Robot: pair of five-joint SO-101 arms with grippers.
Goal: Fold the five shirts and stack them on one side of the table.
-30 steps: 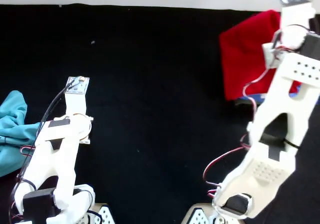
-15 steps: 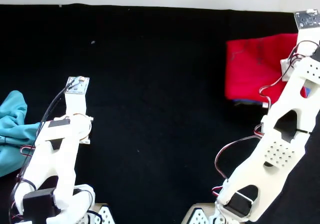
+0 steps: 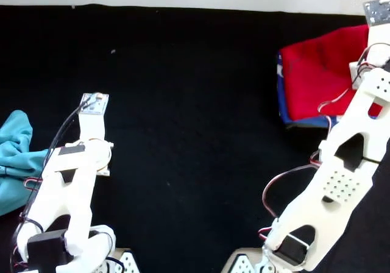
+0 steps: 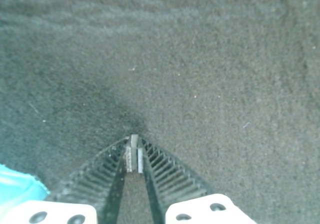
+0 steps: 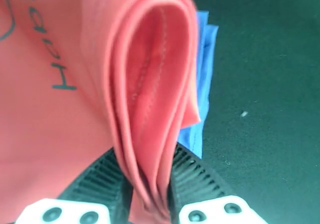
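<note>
Far outstretched, the right arm's fingers (image 5: 97,181) pinch the red shirt (image 5: 60,109).

White arms (image 3: 64,191) (image 3: 341,181), red/blk cables (image 3: 64,127), blk ribbed pincers (image 4: 133,145) (image 5: 145,156).

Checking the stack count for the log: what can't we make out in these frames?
Stack depth: in the high view, the red shirt covers the blue shirt except its edge, so anything under them is hidden.
Teal shirt: in the high view, it is cut off by the frame's left edge and sits partly behind the left arm.
Right hand: in the right wrist view, its tips are buried in the red shirt's fold.
</note>
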